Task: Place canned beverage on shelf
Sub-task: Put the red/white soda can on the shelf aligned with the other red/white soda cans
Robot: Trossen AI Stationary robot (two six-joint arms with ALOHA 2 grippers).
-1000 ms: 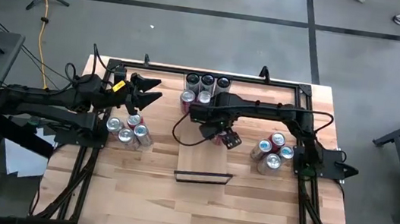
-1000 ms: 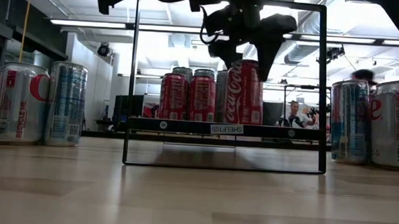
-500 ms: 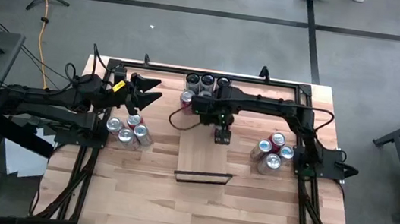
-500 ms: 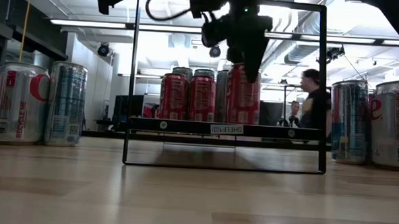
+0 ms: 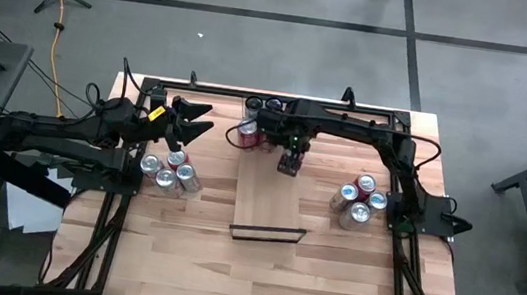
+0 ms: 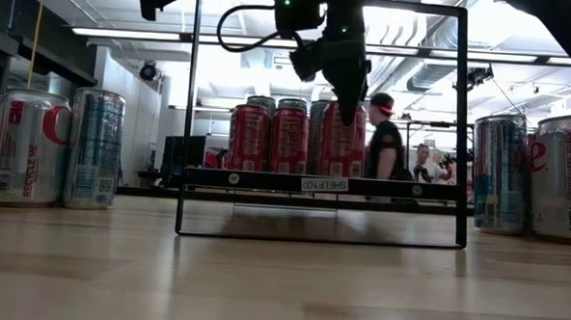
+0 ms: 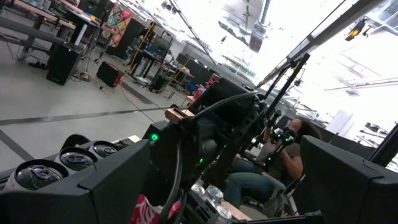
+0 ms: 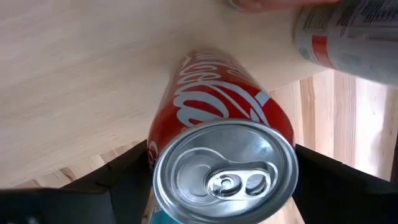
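Note:
A red Coca-Cola can point(image 8: 217, 124) stands upright between the fingers of my right gripper point(image 8: 224, 180). That gripper point(image 5: 289, 161) hangs over the far part of the shelf point(image 5: 272, 204), a pale board with a black lip point(image 5: 268, 234) at its near end. In the low view the can point(image 6: 342, 138) is in line with the red cans point(image 6: 267, 138) behind the lip. The lip hides its base. My left gripper point(image 5: 208, 121) waits open at the far left, above the table. My right gripper pinches the can between its two fingers point(image 8: 118, 186), one on each side of the upper wall point(image 8: 163, 146) just under the top rim. The fingers come from above and point down. The can is upright; whether its base rests on the board I cannot tell.
Several cans stand in a row at the shelf's far end point(image 5: 274, 105), with a red one point(image 5: 248, 131) close to the held can. Can clusters sit on the table at left point(image 5: 168, 171) and right point(image 5: 360, 202). A person point(image 6: 383, 135) walks past behind the table.
My right gripper has carried the can toward the table's far edge and slightly left along the shelf, rolling about its downward axis. The can has stayed upright and now lines up with the far row of cans.

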